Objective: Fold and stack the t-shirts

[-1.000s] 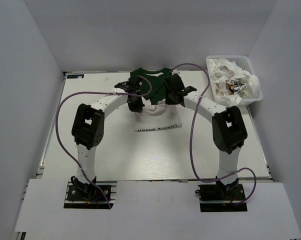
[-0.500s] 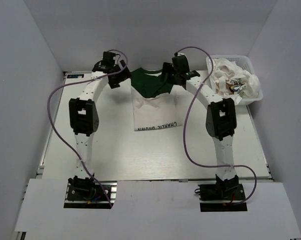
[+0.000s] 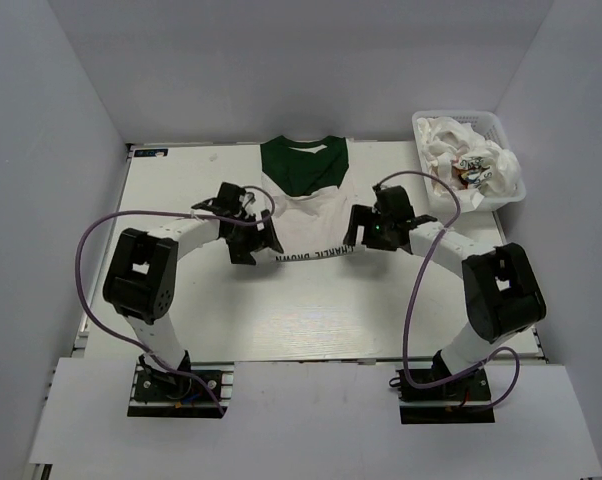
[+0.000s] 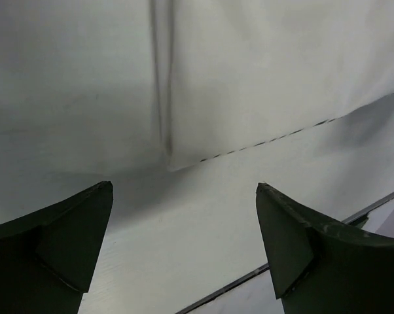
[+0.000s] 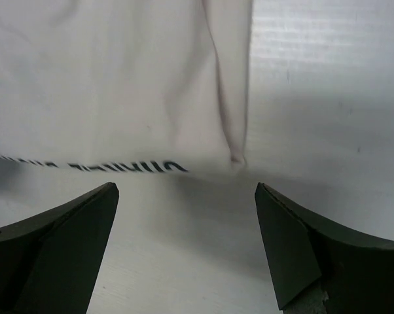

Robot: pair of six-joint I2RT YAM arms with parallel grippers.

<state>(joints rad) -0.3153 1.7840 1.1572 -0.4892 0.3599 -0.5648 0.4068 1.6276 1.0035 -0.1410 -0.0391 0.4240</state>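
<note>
The green-sleeved t-shirt (image 3: 303, 205) lies flat in the upper middle of the table (image 3: 181, 300) in the top view, folded into a narrow upright rectangle; its dark green part sits across the top and its white body runs down towards the arms. A line of black printed text (image 3: 316, 253) crosses the lower hem; it appears upside down and is too small to read with confidence.

The left gripper (image 3: 265, 244) sits at the shirt's lower left corner; from above its fingers are lost against the dark wrist. In the left wrist view the jaws stand wide apart with nothing between them; only bare table shows there, and the hem corner lies just beyond the tips.

The right gripper (image 3: 359, 228) sits at the lower right side of the shirt. In the right wrist view its jaws are likewise spread wide and hold nothing; a creased corner of cloth lies just ahead of them. The print there is partly cut off at the left edge of the frame and blurred. Whether either gripper touches the cloth cannot be told.

In the upper right of the top view the white lattice basket (image 3: 419, 135) holds crumpled white t-shirts (image 3: 451, 140) heaped above its rim; a small colourful print (image 3: 471, 170) shows, with its design unclear.
</note>
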